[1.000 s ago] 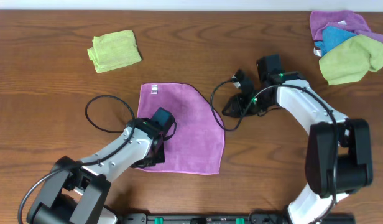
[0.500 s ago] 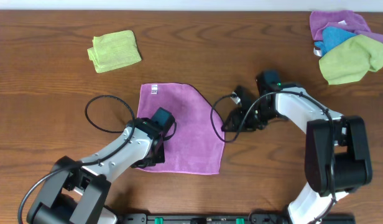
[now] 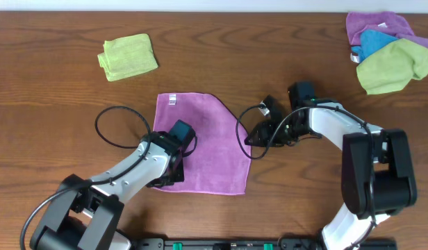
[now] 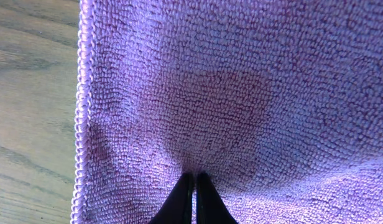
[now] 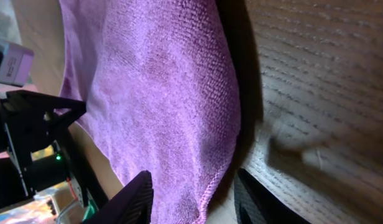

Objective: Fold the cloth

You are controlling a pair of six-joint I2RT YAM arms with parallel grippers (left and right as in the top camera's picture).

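The magenta cloth (image 3: 207, 139) lies spread flat on the wooden table, its small white tag (image 3: 171, 98) at the far left corner. My left gripper (image 3: 167, 175) rests on the cloth's near left part. In the left wrist view it (image 4: 192, 175) is shut, and the terry cloth (image 4: 241, 93) puckers into its tips, just inside the stitched left edge. My right gripper (image 3: 259, 135) is at the cloth's right edge. In the right wrist view it (image 5: 193, 180) stands open, with the hemmed edge of the cloth (image 5: 160, 93) between its two fingers.
A folded lime-green cloth (image 3: 128, 56) lies at the far left. A pile of purple, blue and green cloths (image 3: 388, 52) sits at the far right corner. Black cable loops lie left of the cloth (image 3: 106, 132) and along its right edge (image 3: 240, 128).
My right gripper has come nearer, down to the cloth's right edge, and its fingers have spread wider. The left arm and the cloth have not moved.
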